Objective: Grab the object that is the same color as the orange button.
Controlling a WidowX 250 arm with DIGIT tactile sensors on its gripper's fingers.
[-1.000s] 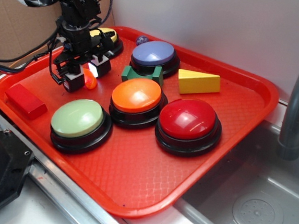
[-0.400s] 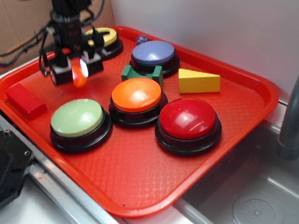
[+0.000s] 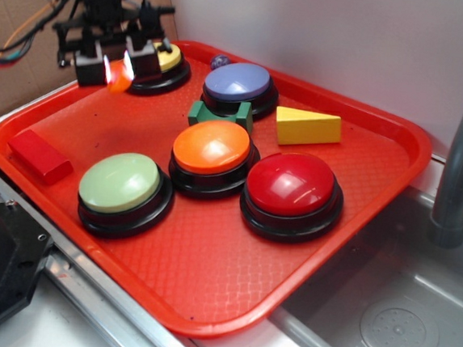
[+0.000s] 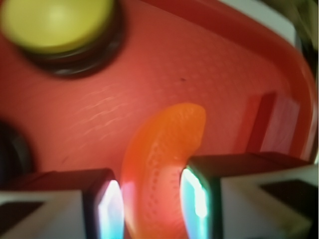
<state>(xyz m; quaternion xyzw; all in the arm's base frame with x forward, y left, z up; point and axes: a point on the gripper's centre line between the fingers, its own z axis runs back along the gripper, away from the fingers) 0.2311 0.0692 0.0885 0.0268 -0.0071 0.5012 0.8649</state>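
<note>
Lifted higher than a second ago, the gripper point(image 3: 116, 64) now hangs above the tray's point(image 3: 357, 225) far left corner, clear of the surface, its jaws clamped on the orange crescent segment point(image 3: 119, 75); the wrist view shows that segment point(image 4: 162, 169) pinched between both pads with its curved tip poking forward. Just right of it sits the yellow button point(image 3: 169, 57), then the purple button point(image 3: 237, 82) and yellow wedge point(image 3: 307, 127); the orange button point(image 3: 211, 148) lies mid-tray, well apart. The grab looks complete, judging by the clearance. What remains is holding the squeeze steady, since the glossy slice could slip.
</note>
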